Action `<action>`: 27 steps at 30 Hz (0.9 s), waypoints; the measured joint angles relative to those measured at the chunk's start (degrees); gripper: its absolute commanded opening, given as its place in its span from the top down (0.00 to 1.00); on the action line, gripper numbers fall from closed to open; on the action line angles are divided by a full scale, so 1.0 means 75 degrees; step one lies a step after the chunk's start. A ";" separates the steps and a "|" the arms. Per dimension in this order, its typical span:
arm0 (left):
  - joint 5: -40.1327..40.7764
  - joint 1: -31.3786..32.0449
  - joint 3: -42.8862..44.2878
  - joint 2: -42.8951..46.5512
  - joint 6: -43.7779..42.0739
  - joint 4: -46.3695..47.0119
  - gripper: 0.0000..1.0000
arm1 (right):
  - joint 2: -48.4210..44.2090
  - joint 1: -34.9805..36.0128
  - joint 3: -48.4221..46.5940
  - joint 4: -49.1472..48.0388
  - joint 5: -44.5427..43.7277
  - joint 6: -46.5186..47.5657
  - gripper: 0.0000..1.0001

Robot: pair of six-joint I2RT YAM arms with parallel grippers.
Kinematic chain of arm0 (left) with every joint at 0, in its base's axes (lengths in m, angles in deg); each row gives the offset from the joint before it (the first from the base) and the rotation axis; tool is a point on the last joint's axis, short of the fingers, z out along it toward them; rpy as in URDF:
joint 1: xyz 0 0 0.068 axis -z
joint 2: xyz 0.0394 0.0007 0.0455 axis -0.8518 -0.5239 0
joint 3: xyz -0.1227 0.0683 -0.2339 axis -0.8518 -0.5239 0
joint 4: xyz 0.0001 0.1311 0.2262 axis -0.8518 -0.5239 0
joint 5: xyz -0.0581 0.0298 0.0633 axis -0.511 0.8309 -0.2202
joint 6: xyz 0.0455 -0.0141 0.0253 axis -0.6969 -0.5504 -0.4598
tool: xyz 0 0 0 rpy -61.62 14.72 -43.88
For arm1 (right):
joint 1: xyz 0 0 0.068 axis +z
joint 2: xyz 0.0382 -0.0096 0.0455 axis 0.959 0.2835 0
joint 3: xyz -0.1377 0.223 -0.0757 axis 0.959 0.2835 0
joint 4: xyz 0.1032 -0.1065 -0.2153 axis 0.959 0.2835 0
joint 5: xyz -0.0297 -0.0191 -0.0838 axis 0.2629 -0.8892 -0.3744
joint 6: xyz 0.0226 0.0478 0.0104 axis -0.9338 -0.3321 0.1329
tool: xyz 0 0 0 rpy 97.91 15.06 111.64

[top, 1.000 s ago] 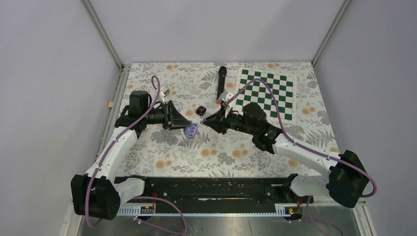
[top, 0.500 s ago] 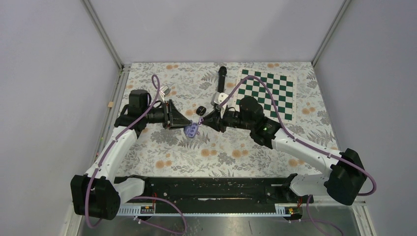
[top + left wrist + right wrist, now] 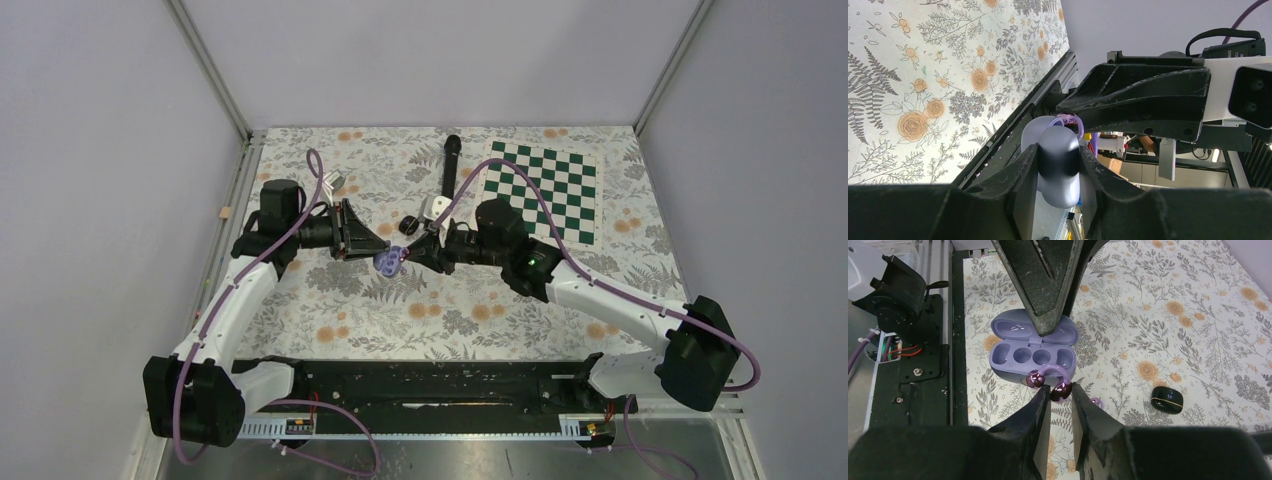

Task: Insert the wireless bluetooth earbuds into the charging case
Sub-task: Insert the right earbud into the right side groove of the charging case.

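Observation:
My left gripper point(image 3: 377, 250) is shut on the open pale purple charging case point(image 3: 389, 261) and holds it above the table. The wrist view shows the case's closed back point(image 3: 1059, 170) between my left gripper's jaws point(image 3: 1058, 150). My right gripper point(image 3: 1060, 396) is shut on a pale purple earbud point(image 3: 1055, 371), two glossy dark purple balls joined by an arc. It holds the earbud right at the front rim of the case point(image 3: 1013, 337), whose several wells look empty. A second purple earbud point(image 3: 1096, 402) lies on the table beside my right finger.
A small black oval case point(image 3: 1167, 400) lies on the flowered cloth just behind the grippers and also shows in the top view point(image 3: 408, 223). A long black microphone point(image 3: 451, 165) and a green checkerboard point(image 3: 545, 190) lie at the back.
My right gripper has moved slightly left with the earbud, from close by to right at the case. The left gripper has kept the case almost still.

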 measured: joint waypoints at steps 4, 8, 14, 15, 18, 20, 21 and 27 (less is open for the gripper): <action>0.0003 -0.0003 0.0000 0.0000 -0.0003 0.0017 1.00 | 0.0003 0.0023 -0.0061 0.0032 -0.0009 0.0067 1.00; 0.0003 -0.0003 0.0000 0.0000 -0.0003 0.0032 1.00 | 0.0003 0.0026 -0.0061 0.0029 -0.0023 0.0082 1.00; 0.0017 -0.0003 0.0000 0.0000 -0.0006 0.0041 1.00 | 0.0003 0.0099 -0.0082 0.0035 -0.0152 0.0157 1.00; 0.0035 -0.0003 0.0000 0.0000 -0.0006 0.0038 1.00 | 0.0003 0.0122 -0.0087 0.0038 -0.0204 0.0187 1.00; 0.0058 -0.0003 0.0000 0.0000 -0.0006 0.0041 1.00 | 0.0003 0.0221 -0.0163 0.0035 -0.0297 0.0300 1.00; 0.0023 0.0020 0.0000 0.0000 -0.0003 0.0047 1.00 | 0.0003 0.0332 -0.0233 0.0020 -0.0370 0.0388 1.00; 0.0017 0.0026 0.0000 0.0000 -0.0003 0.0050 1.00 | 0.0003 0.0385 -0.0251 -0.0006 -0.0423 0.0425 1.00; -0.0006 0.0047 0.0000 0.0000 -0.0003 0.0050 1.00 | 0.0003 0.0589 -0.0277 0.0038 -0.0836 0.0778 1.00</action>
